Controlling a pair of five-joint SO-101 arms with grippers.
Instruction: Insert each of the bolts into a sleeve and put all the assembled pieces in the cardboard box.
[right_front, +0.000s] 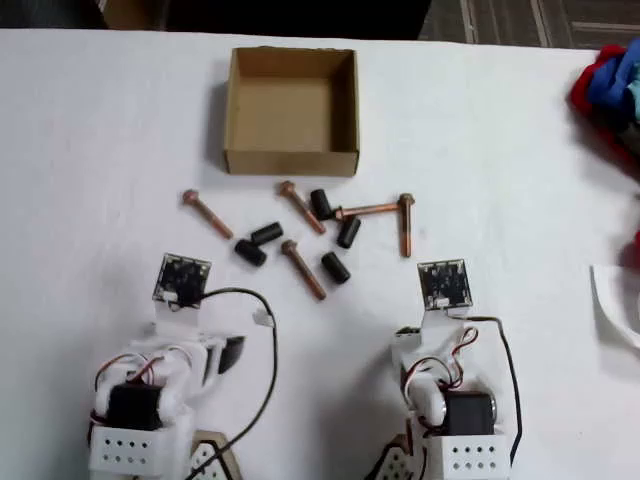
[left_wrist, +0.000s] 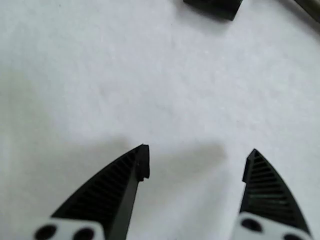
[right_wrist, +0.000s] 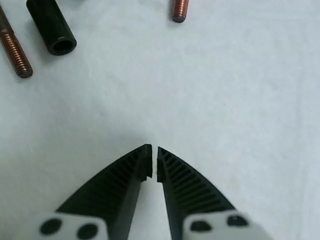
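Start of the job, judging by the layout: no bolt in a sleeve yet, nothing in the cardboard box (right_front: 290, 162), upper centre of the high view, open and bare inside. Five bolts and five sleeves loose on the table (right_front: 480, 120) at mid-frame, just below the box. One bolt (right_front: 207, 214) alone toward the left; another bolt (right_front: 301, 207) touching a sleeve (right_front: 321, 204); two more meeting toward the right, the tip of one at the head of the other.

Both arms low in the frame, lower left and lower right, short of the parts. Left gripper (left_wrist: 197, 162) spread wide over bare table, holding nothing. Right gripper (right_wrist: 154, 160) all but pinched together, only a thin slit between the tips, also holding nothing.

Next move, probably: picking up one bolt by its shank and one sleeve, then lining up thread and bore. Calls for parting the right gripper first and choosing a piece lying free of its neighbours, such as the sleeve (right_wrist: 51, 32) with its bore facing the right wrist camera, beside a bolt (right_wrist: 14, 50).

Hard to make out: fingertips from above, tucked under the camera boards; a sleeve (left_wrist: 212, 6) cut off at the edge of the left wrist view; just the threaded tip of a bolt (right_wrist: 179, 10) in the right one; impossible to tell the upper one of the two that meet.
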